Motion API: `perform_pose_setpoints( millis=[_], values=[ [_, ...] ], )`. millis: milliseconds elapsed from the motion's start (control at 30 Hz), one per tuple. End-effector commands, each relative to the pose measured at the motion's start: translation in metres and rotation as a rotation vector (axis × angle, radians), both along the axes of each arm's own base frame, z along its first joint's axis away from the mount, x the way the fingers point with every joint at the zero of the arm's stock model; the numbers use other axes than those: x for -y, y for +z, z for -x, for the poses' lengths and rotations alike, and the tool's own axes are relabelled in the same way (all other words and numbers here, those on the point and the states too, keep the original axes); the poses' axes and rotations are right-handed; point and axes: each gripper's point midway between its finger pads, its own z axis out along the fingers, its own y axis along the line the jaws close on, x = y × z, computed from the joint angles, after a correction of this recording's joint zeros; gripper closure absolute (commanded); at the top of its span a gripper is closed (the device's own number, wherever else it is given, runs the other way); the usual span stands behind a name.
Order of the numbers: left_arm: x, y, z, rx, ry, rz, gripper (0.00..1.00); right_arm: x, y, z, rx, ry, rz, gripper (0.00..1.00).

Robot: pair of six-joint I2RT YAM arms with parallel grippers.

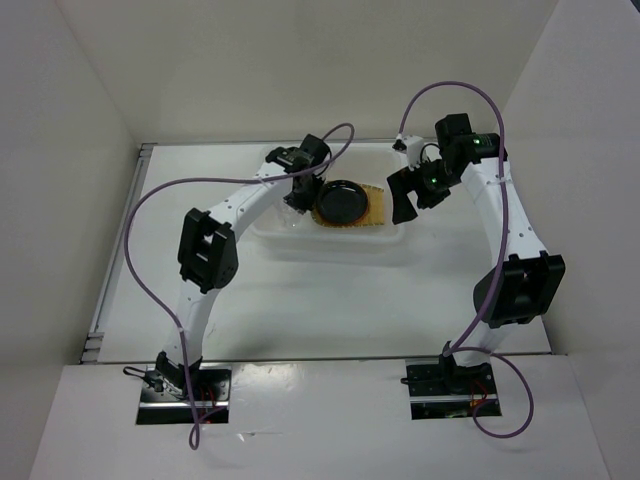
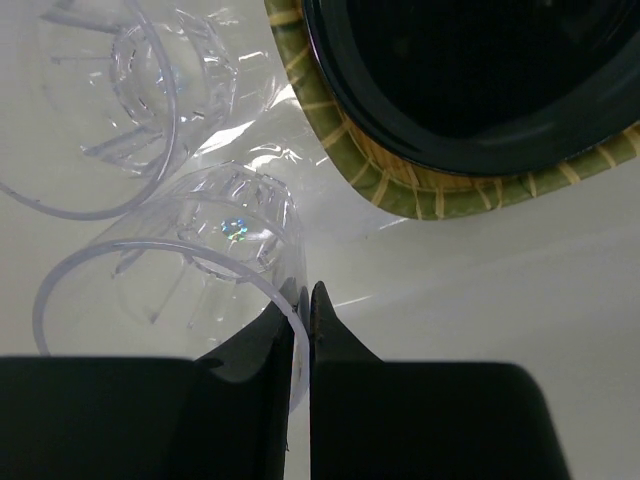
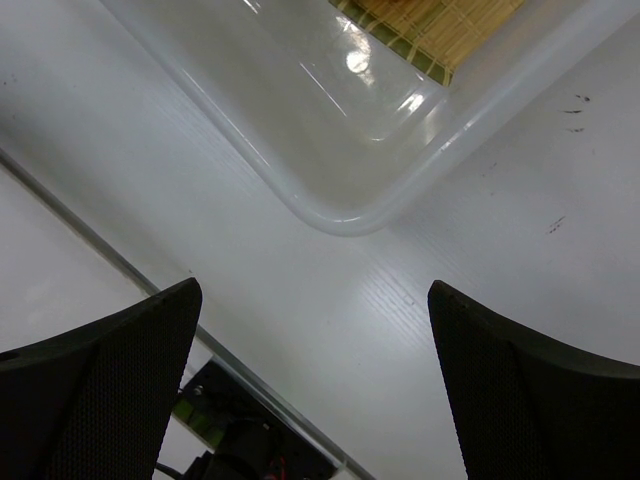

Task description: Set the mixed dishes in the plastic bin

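Observation:
The plastic bin [image 1: 330, 238] stands at the back middle of the table. In it lies the bamboo tray [image 1: 376, 208] with the black plate [image 1: 343, 201] on top. My left gripper [image 1: 297, 200] is down inside the bin's left end. In the left wrist view it [image 2: 303, 295] is shut on the rim of a clear cup [image 2: 190, 270], which stands upright beside a second clear cup [image 2: 100, 110], the tray [image 2: 400, 185] and the black plate [image 2: 480, 80]. My right gripper [image 1: 405, 200] hangs open and empty outside the bin's right end. The orange plate is not visible.
The right wrist view shows a rounded corner of the bin [image 3: 350, 215], a strip of the tray [image 3: 440, 30] inside it, bare white table and the table's metal edge rail [image 3: 100, 255]. White walls enclose the table on three sides.

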Motion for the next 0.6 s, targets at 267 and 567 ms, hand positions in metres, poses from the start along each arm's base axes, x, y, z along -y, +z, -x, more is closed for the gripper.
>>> perform_pose_setpoints(
  millis=[267,567],
  values=[
    [0.001,0.013,-0.019,0.051,0.012,0.049,0.71,0.002,0.009,0.004,0.046,0.018,-0.002,0.02],
    [-0.010,0.090,-0.033,0.218,0.132,0.085,0.48,0.002,0.008,0.006,0.037,0.018,-0.002,0.02]
  ],
)
